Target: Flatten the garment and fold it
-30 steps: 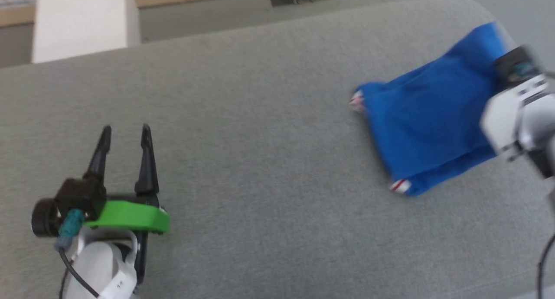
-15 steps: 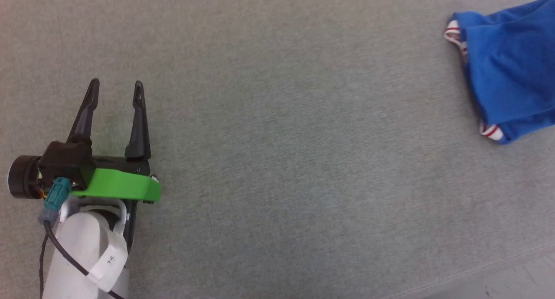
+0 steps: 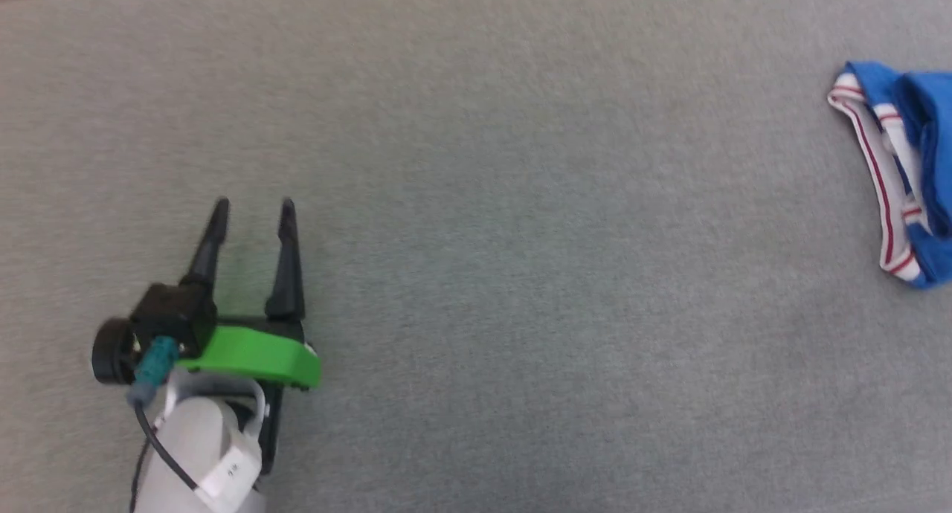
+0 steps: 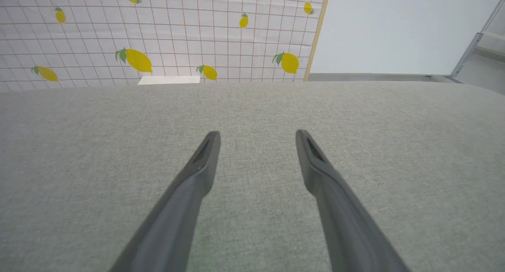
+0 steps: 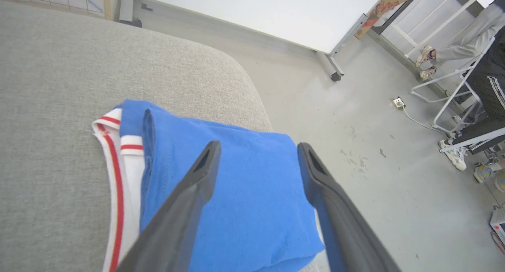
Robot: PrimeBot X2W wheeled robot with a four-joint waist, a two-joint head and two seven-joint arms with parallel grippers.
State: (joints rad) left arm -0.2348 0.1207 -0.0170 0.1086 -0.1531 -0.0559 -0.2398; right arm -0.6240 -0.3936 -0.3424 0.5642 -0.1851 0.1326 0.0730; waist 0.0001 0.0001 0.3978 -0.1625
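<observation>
At right edge of grey cushion (image 3: 520, 275): folded blue jersey T-shirt (image 3: 930, 104) (image 5: 244, 193), red-striped white trim leftward. Over it, right gripper (image 5: 258, 146), fingers wide, empty. Well apart at left, left gripper (image 3: 254, 204) (image 4: 257, 134), wide, empty. Forearm tag (image 3: 230, 472) print unreadable.

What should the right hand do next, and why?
Probably lift the right hand straight up and away. It is open above the shirt, gripping nothing, and the shirt already lies folded in a compact stack near the rounded corner of the grey cushion, so a sideways drag could undo the fold.
</observation>
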